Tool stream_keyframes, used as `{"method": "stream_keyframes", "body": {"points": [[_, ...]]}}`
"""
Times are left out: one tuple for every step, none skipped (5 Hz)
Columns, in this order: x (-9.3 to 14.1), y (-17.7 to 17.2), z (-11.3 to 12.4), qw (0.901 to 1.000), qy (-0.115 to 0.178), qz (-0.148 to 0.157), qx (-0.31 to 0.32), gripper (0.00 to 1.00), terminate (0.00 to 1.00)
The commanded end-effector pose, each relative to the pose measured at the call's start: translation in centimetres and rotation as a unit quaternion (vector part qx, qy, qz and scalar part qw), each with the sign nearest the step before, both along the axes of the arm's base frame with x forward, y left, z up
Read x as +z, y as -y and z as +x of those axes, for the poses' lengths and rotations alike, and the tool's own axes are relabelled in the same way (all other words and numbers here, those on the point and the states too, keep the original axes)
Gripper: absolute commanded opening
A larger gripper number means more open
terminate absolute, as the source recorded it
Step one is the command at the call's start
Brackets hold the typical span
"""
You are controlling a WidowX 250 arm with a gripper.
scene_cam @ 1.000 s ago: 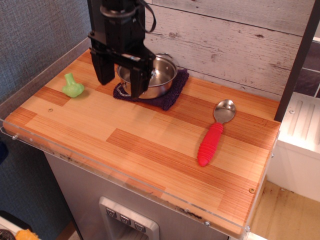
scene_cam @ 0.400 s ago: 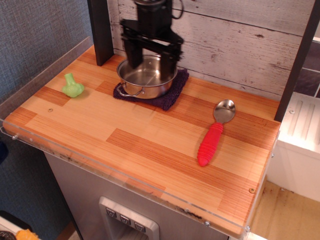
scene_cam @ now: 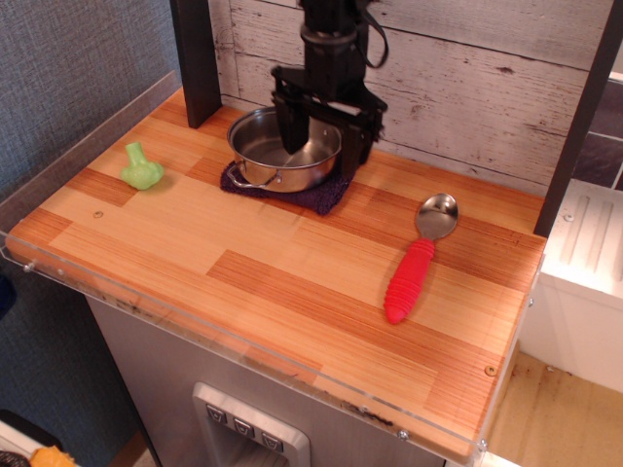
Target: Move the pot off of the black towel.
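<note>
Pot (scene_cam: 284,149), small stainless steel, sits on the black towel (scene_cam: 313,196) in upper centre of frame, near the back wall. Gripper (scene_cam: 324,141) straddles its right rim: one finger inside the bowl, the other outside, spread apart, not yet closed, apparently placed to pinch the wall. Red-handled spoon (scene_cam: 419,258) and green toy (scene_cam: 141,167) lie well apart on tabletop (scene_cam: 243,272)

A shiny silver pot (scene_cam: 282,149) sits on a dark purple-black knitted towel (scene_cam: 310,195) atop a striped orange-and-tan wooden table (scene_cam: 243,263), alongside a black gripper (scene_cam: 324,131), a lime-green toy (scene_cam: 141,167), a red-handled silver spoon (scene_cam: 419,258) and a whitewashed, weathered plank wall (scene_cam: 467,78).
</note>
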State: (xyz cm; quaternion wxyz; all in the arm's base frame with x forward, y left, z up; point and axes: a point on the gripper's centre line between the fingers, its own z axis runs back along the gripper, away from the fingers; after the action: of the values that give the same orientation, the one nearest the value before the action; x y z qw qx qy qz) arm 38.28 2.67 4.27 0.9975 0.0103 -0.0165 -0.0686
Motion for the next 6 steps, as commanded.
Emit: {"method": "stream_keyframes", "body": {"points": [[0.6, 0.8, 1.5, 0.9996, 0.023, 0.009, -0.015, 0.0, 0.0], [0.5, 1.1, 1.3, 0.9994, 0.021, 0.011, -0.023, 0.0, 0.0], [0.6, 1.0, 1.0, 0.9995, 0.019, 0.008, -0.023, 0.0, 0.0], [1.6, 0.6, 1.1, 0.9994, 0.029, 0.003, -0.02, 0.0, 0.0], [3.9, 0.0, 0.8, 0.9985, 0.053, -0.011, -0.012, 0.0, 0.0], [6.6, -0.7, -0.5, 0.9964, 0.081, -0.026, -0.006, 0.0, 0.0]]}}
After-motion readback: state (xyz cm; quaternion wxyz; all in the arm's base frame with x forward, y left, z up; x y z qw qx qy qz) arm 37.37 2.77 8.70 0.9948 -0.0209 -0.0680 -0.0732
